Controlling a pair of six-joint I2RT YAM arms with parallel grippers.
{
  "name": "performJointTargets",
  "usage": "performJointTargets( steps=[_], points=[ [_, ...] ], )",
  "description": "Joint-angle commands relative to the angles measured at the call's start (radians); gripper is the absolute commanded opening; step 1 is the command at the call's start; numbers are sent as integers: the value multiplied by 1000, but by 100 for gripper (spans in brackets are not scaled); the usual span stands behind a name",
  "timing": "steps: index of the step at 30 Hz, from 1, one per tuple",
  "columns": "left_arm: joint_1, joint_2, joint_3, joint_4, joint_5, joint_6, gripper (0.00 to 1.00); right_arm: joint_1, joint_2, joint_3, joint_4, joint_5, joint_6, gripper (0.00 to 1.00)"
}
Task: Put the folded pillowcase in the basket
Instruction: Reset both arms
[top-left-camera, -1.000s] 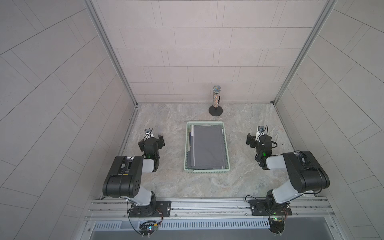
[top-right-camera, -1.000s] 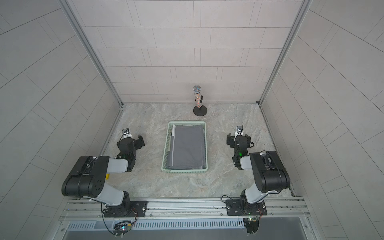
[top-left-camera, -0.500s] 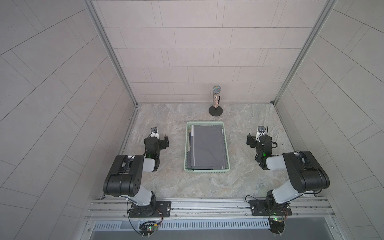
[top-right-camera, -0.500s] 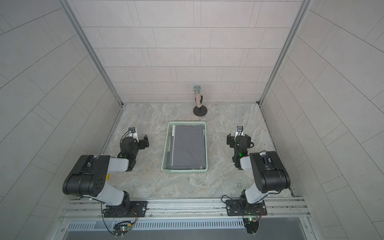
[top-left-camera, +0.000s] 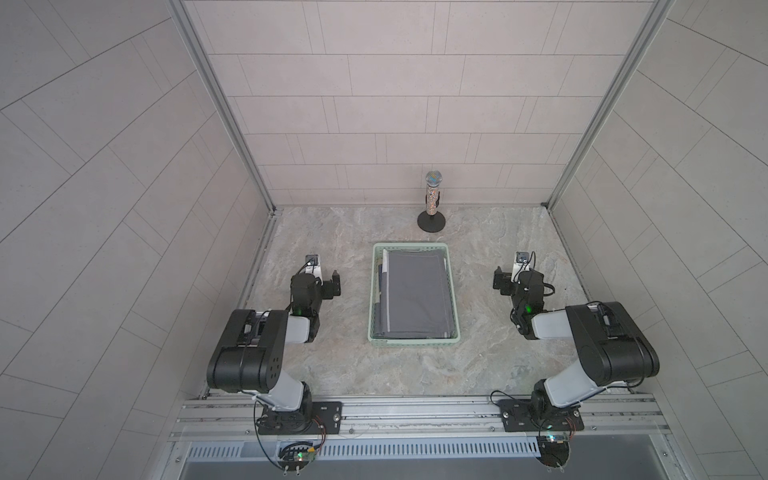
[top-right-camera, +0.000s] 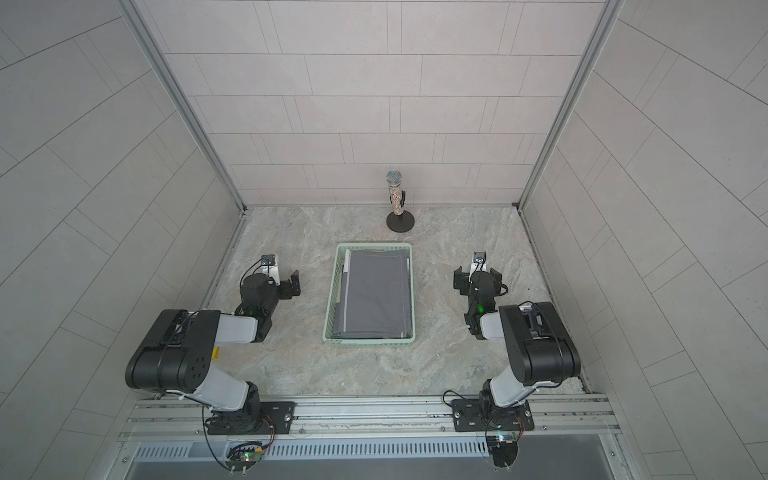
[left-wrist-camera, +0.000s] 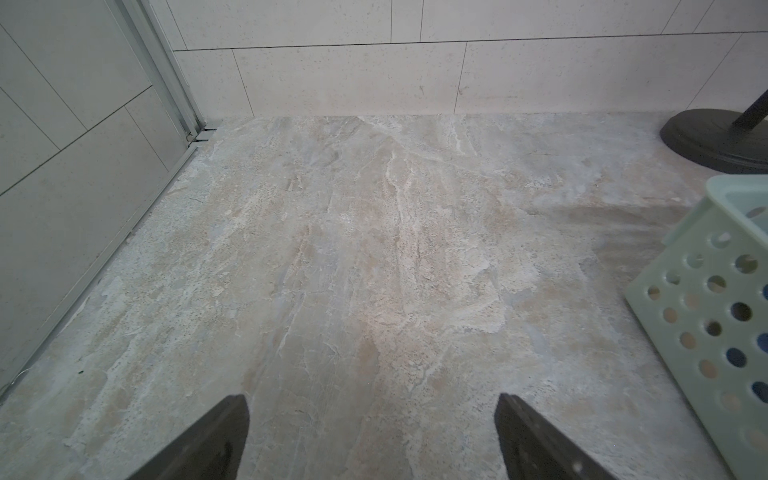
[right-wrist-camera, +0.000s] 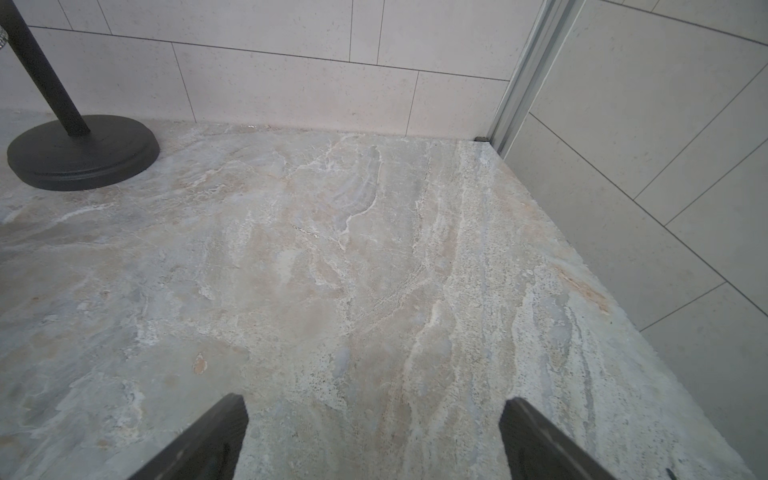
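In both top views the mint-green basket (top-left-camera: 413, 341) (top-right-camera: 368, 341) stands mid-table, and the folded dark grey pillowcase (top-left-camera: 415, 295) (top-right-camera: 376, 295) lies flat inside it. My left gripper (top-left-camera: 318, 279) (top-right-camera: 275, 279) hovers low over bare table to the left of the basket, open and empty. The right gripper (top-left-camera: 518, 276) (top-right-camera: 476, 276) sits to the basket's right, also open and empty. In the left wrist view the gripper (left-wrist-camera: 372, 436) has only marble between its fingertips (left-wrist-camera: 232, 419), with the basket's perforated wall (left-wrist-camera: 706, 299) off to the side. In the right wrist view the gripper (right-wrist-camera: 374, 436) spans bare marble.
A glittery microphone (top-left-camera: 432, 195) (top-right-camera: 395, 191) stands on a black round base (left-wrist-camera: 715, 141) (right-wrist-camera: 83, 151) at the back, just behind the basket. Tiled walls enclose the table on three sides. The arms' bases are fixed on the metal rail (top-left-camera: 415, 411) at the front.
My left gripper has swung a little to the right, toward the basket. The right arm, the basket and the pillowcase have stayed put.
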Motion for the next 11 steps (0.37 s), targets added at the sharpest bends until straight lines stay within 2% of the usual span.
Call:
performJointTargets(
  steps=[1, 7, 11],
  points=[
    [1, 4, 11, 21, 1, 11, 100, 4, 3, -5, 16, 11, 8, 100],
    [11, 21, 52, -36, -76, -34, 100, 2, 3, -5, 17, 11, 8, 100],
    [9, 18, 47, -25, -68, -28, 100, 3, 2, -4, 17, 11, 8, 100]
  ],
)
